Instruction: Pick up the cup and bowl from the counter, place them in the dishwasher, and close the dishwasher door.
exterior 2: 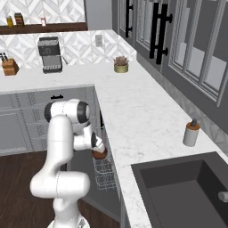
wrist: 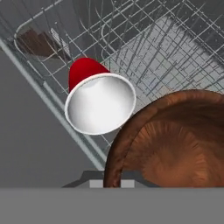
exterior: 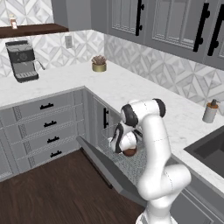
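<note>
Here, task things: the cup and the bowl are both at the open dishwasher, off the counter.
Gripper: the gripper (exterior: 128, 150) hangs low over the wire rack (exterior: 133, 164); in the right base view it sits just beside the counter's front edge (exterior 2: 99, 151).
Jaws: closed almost fully, pinching the rim of the bowl; the fingertips themselves show on either side of the rim in the hand view.
Bowl: the bowl (wrist: 173, 140), dark reddish-brown with a wood grain, fills the lower right of the hand view; from the base cameras it shows as a brown disc under the hand (exterior: 130, 152) (exterior 2: 99, 154), above the rack.
Cup: the cup (wrist: 98, 99) lies inside the rack, tilted so its white inside faces the hand camera, red wall behind; it is just beside the bowl's rim in that view.
Dishwasher: the dishwasher (exterior: 114, 139) stands open under the counter corner, rack pulled out.
Dishwasher door: the dishwasher door (exterior: 100, 164) is folded down toward the dark wood floor (exterior: 52, 192).
Counter: the counter (exterior: 131, 94) carries a coffee machine (exterior: 21, 61), a small gold plant pot (exterior: 99, 64) and a grey soap bottle (exterior: 210, 111) near the sink (exterior 2: 182, 187).
Arm: the white arm (exterior: 155, 144) bends down from the base to the rack.
</note>
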Robot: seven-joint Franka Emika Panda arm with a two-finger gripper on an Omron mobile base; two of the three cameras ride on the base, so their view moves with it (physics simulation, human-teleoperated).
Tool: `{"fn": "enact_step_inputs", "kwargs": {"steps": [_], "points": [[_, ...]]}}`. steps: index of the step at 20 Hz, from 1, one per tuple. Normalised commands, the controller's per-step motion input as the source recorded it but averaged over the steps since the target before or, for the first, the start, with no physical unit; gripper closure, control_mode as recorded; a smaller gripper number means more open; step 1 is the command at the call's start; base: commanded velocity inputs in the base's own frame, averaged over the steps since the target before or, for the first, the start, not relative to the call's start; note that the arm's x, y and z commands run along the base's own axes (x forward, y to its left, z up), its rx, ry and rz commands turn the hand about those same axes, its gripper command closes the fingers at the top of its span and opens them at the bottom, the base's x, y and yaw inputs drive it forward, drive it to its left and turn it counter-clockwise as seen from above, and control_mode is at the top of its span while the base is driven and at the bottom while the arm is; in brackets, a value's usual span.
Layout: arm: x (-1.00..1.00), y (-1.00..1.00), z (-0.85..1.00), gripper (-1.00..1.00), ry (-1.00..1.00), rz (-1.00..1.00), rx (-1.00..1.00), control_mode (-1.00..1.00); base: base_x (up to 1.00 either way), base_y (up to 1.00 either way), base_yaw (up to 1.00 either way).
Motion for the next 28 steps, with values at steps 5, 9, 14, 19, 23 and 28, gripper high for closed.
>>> {"fn": "enact_step_inputs", "kwargs": {"steps": [5,9,14,19,23,28], "points": [[0.12,-0.13,-0.16,1.0,-0.02,-0.14,0.0,-1.0,0.0,0.0,0.0],[0.23,-0.34,-0.25,1.0,-0.01,0.0,0.0,-1.0,0.0,0.0,0.0],[0.21,-0.29,-0.37,1.0,0.0,0.0,0.0,-1.0,0.0,0.0,0.0],[-0.27,0.0,-0.22,1.0,-0.1,0.0,0.0,-1.0,0.0,0.0,0.0],[-0.76,0.0,0.0,1.0,-0.46,0.0,-0.1,-1.0,0.0,0.0,0.0],[-0.08,-0.17,-0.27,1.0,-0.29,0.0,-0.05,-1.0,0.0,0.0,0.0]]}}
